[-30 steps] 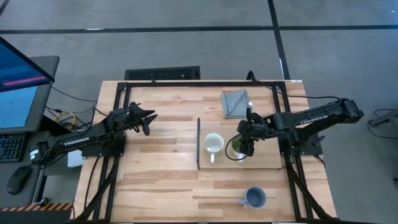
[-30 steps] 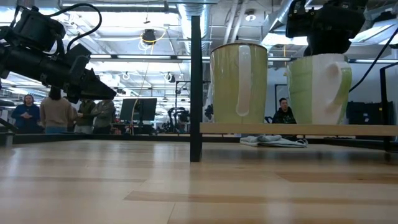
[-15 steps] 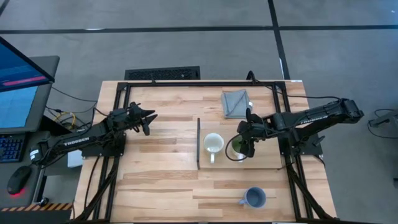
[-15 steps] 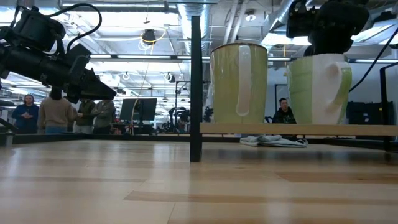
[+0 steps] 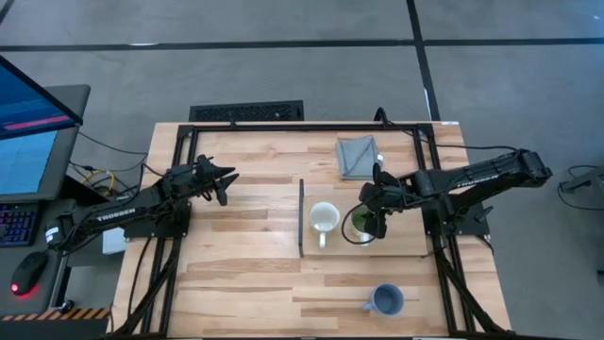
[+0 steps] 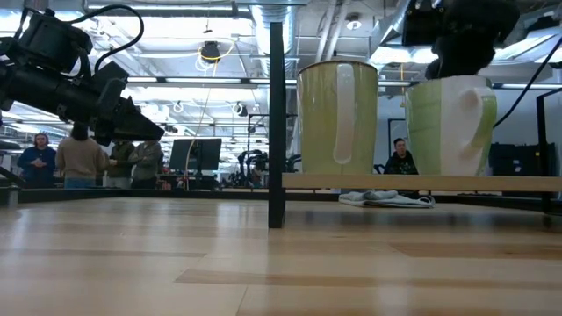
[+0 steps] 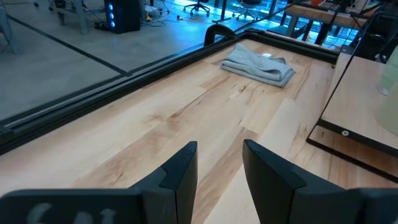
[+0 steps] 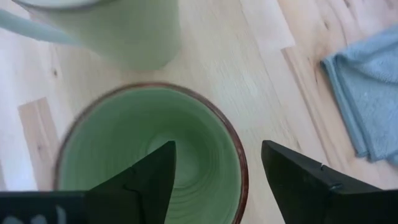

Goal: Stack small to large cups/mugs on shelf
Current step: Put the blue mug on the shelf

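Note:
The cream-white mug [image 5: 324, 219] and the white mug with green inside [image 5: 359, 225] stand upright side by side on the light-wood shelf [image 5: 406, 241]; both also show in the low view, cream [image 6: 337, 118] and green [image 6: 450, 127]. The blue-grey mug [image 5: 385, 300] stands on the tabletop near the front edge. My right gripper [image 5: 375, 206] is open just over the green mug's rim [image 8: 239, 168], one finger above the inside and one outside the wall. My left gripper [image 5: 225, 179] is open and empty above the table's left half. My right gripper comes at the green mug from above, its open fingers [image 8: 298, 180] on either side of the rim. I cannot tell whether a finger touches the rim. The mug stands upright on the shelf.
A folded grey cloth [image 5: 359, 156] lies on the table behind the shelf. The shelf's dark strip [image 5: 301, 217] stands along its left short edge. Bare tabletop lies between my left gripper and the shelf. People stand in the room beyond the table [image 6: 79, 158].

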